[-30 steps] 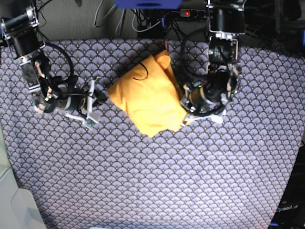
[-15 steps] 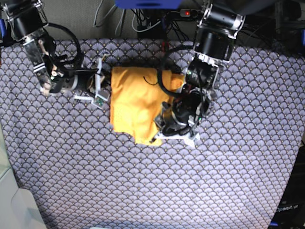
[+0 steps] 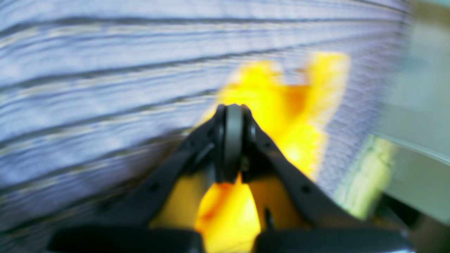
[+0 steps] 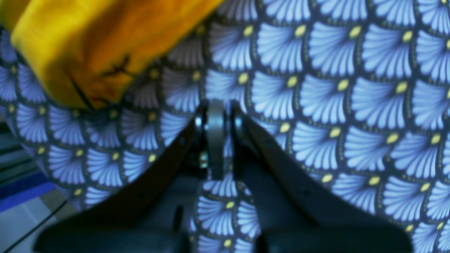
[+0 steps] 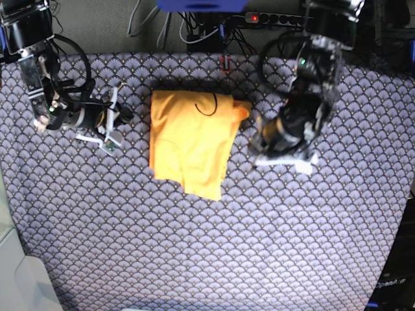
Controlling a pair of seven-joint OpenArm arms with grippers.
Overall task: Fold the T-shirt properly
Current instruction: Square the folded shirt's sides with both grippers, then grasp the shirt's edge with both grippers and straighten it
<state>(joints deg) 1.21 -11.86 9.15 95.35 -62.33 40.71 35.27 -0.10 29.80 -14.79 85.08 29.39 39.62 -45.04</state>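
The T-shirt (image 5: 190, 142) lies folded into a compact, roughly rectangular bundle on the far-middle part of the blue-grey scallop-patterned table cover (image 5: 214, 246). Its dark collar line shows near the far edge. One corner pokes out toward the right, and the near edge is uneven, with a tongue of cloth hanging lower at the near-right.

I judge the folding to be nearly done: this looks like the release-and-retreat after a final fold, with both my arms off the cloth.

My left gripper (image 5: 259, 144) sits just right of the shirt's right edge. In its wrist view the jaws are pressed together on nothing, with blurred yellow cloth (image 3: 281, 116) beyond the tips rather than between them. My right gripper (image 5: 115, 124) is off to the left, apart from the shirt. Its jaws are closed and empty over bare cover (image 4: 334, 105), with the shirt's corner (image 4: 88, 52) lying to the far left of that view.

If anything is left, the next move calls for tidying the protruding right corner and squaring the ragged near edge. That means opening a gripper first and pinching only the top layer so the stack is not dragged.

Half a second ago my left arm lay over the shirt's right side; now it has pulled clear to the right. My right gripper has backed away leftward from the shirt's left edge. A second ago the bundle lay as a tilted diamond; now its sides run square to the table.
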